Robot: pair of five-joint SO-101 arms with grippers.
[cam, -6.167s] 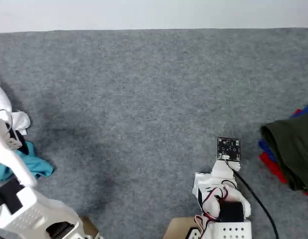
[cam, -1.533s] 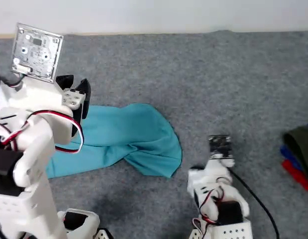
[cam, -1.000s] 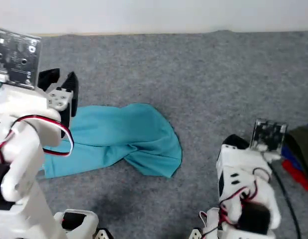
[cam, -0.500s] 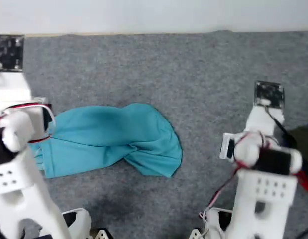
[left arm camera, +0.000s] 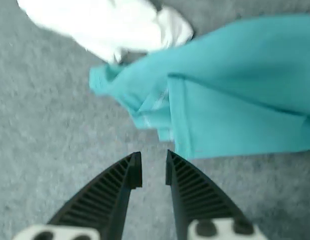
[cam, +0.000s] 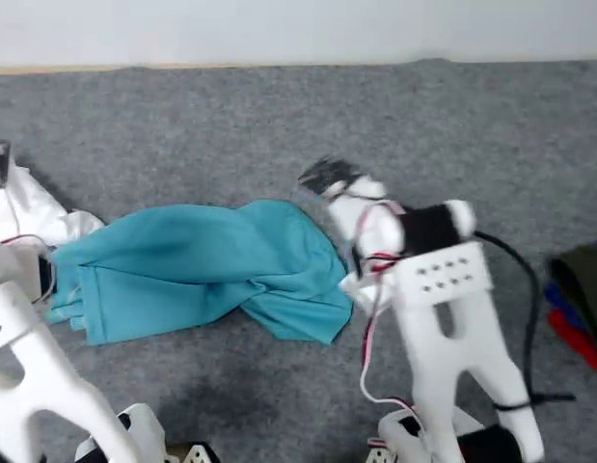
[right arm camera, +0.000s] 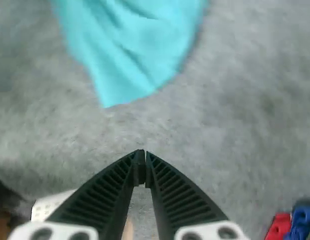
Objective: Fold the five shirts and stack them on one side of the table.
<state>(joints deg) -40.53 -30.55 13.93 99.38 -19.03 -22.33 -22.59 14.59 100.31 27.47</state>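
Beside teal shirt (left arm camera: 235, 95), left gripper (left arm camera: 153, 170): pointing down, fingers slightly apart.
right gripper (right arm camera: 141, 167): over mat (right arm camera: 245, 125), fingers together.

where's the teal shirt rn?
High view: the teal shirt lies rumpled left of centre on the grey mat, its left end next to the white shirt.

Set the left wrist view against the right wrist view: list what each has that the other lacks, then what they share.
Left wrist view, not the right: a white garment past the bunched edge of the teal shirt, and the left end effector, slightly open above the grey mat. Right wrist view, not the left: the right end effector, shut, and red and blue clothes farther off. Shared: the teal shirt lying on the grey mat.
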